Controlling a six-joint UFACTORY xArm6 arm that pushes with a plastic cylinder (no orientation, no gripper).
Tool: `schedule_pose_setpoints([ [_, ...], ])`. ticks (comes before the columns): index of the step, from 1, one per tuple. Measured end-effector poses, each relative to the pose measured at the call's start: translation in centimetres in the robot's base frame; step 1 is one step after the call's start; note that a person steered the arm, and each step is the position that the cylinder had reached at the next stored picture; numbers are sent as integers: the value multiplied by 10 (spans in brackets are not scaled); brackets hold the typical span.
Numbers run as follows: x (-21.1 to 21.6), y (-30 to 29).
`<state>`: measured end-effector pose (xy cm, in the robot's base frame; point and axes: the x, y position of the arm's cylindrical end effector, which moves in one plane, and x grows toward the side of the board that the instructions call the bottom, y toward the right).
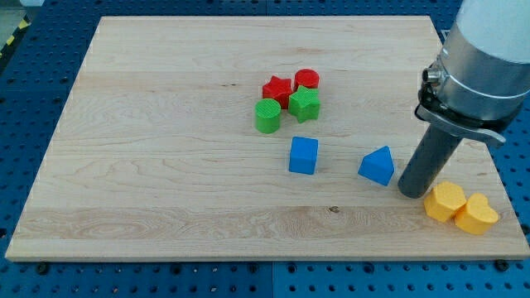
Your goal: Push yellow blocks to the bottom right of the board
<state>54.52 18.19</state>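
Observation:
Two yellow blocks lie at the view's bottom right of the wooden board (166, 165): a yellow hexagon-like block (445, 201) and, touching it on the right, a yellow heart-like block (476, 213). My tip (411, 190) stands just left of and slightly above the yellow hexagon-like block, close to it or touching. The tip is just right of the blue triangular block (378, 165).
A blue cube (303, 155) lies near the middle. Above it is a cluster: red star (277, 88), red cylinder (306, 79), green star (304, 104), green cylinder (267, 116). The arm's grey body (484, 58) looms over the right edge.

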Motion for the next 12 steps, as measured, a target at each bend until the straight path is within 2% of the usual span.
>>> schedule_pose_setpoints([
  [2, 22, 40],
  [5, 26, 45],
  [7, -35, 54],
  [8, -61, 36],
  [10, -111, -39],
  [11, -144, -56],
  [12, -155, -84],
])
